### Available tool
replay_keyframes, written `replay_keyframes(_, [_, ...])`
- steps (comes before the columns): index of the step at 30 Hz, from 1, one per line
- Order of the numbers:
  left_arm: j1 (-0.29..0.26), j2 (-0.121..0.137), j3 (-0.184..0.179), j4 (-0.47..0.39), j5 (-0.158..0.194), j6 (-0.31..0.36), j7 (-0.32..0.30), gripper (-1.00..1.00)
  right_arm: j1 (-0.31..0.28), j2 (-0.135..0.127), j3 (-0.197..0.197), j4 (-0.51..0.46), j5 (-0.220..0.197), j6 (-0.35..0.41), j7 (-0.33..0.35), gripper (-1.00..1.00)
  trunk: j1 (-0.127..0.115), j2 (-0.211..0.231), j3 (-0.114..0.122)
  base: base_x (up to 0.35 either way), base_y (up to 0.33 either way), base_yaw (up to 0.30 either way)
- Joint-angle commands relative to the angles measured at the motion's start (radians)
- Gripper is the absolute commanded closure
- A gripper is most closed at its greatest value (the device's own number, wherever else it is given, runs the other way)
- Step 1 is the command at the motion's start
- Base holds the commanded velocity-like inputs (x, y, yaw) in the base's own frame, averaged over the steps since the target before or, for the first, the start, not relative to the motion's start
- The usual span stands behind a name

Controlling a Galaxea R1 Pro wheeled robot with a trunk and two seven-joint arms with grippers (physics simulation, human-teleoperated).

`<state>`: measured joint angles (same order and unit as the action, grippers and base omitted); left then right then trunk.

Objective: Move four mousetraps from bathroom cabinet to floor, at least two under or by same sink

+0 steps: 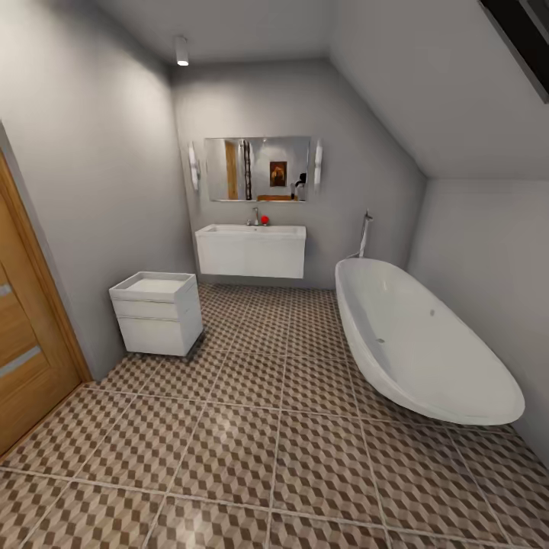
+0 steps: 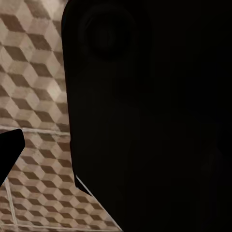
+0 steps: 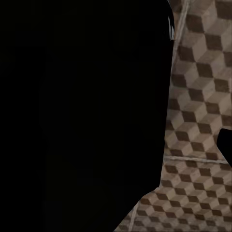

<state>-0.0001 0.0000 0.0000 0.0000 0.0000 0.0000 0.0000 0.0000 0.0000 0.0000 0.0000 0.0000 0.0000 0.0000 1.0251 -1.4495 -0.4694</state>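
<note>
The bathroom floor (image 1: pixel 252 450) lies open across the middle, a wide lane running straight to the sink (image 1: pixel 252 250) on the far wall. There is a gap under the wall-hung sink. On the left a white drawer unit (image 1: pixel 158 313) stands against the wall, near the sink's left end, and a wooden door (image 1: pixel 27 358) sits nearer. The bathtub (image 1: pixel 419 343) takes up the right side.

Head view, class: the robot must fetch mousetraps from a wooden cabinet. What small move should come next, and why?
Probably turn the base or head to search. Ahead stand the bathroom sink, a white drawer unit, a bathtub and a wooden door on the bathroom floor; none of these is a wide wooden cabinet, and no traps are visible.
</note>
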Motion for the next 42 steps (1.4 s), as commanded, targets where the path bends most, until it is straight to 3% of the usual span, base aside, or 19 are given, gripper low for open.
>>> replay_keyframes(1, [0.000,0.000,0.000,0.000,0.000,0.000,0.000,-1.00,0.000,0.000,0.000,0.000,0.000,0.000,0.000,-1.00,0.000,-0.001,-0.001,0.000,0.000,0.000])
replay_keyframes(4, [-0.013,0.017,-0.017,-0.014,0.017,0.002,0.017,-1.00,-0.017,-0.003,0.017,-0.006,-0.017,-0.017,0.003,-1.00,0.000,-0.001,-0.001,0.000,0.000,0.000])
replay_keyframes(9, [0.004,0.012,-0.045,-0.007,0.045,-0.006,0.017,-1.00,-0.046,0.009,0.037,-0.014,-0.045,-0.016,0.010,-1.00,0.000,-0.001,-0.001,0.000,0.000,0.000])
replay_keyframes(19, [0.047,0.012,0.011,-0.063,-0.011,-0.012,-0.012,-1.00,-0.066,0.019,-0.019,-0.048,0.010,-0.072,0.015,-1.00,0.000,-0.001,-0.001,0.000,0.000,0.000])
replay_keyframes(26, [0.048,0.012,0.050,-0.080,-0.051,-0.011,-0.012,-1.00,-0.067,0.016,-0.038,-0.049,0.012,-0.112,0.014,-1.00,0.000,-0.001,-0.001,0.000,0.000,0.000])
replay_keyframes(33, [0.048,0.012,0.054,-0.080,-0.052,-0.011,-0.012,-1.00,-0.067,0.017,-0.036,-0.048,0.014,-0.151,0.015,-1.00,0.000,-0.001,-0.001,0.000,0.000,0.044])
replay_keyframes(42, [0.048,0.013,0.054,-0.080,-0.052,-0.011,-0.012,-1.00,-0.067,0.019,-0.032,-0.045,0.020,-0.152,0.015,-1.00,0.000,-0.001,-0.001,0.000,0.000,0.252])
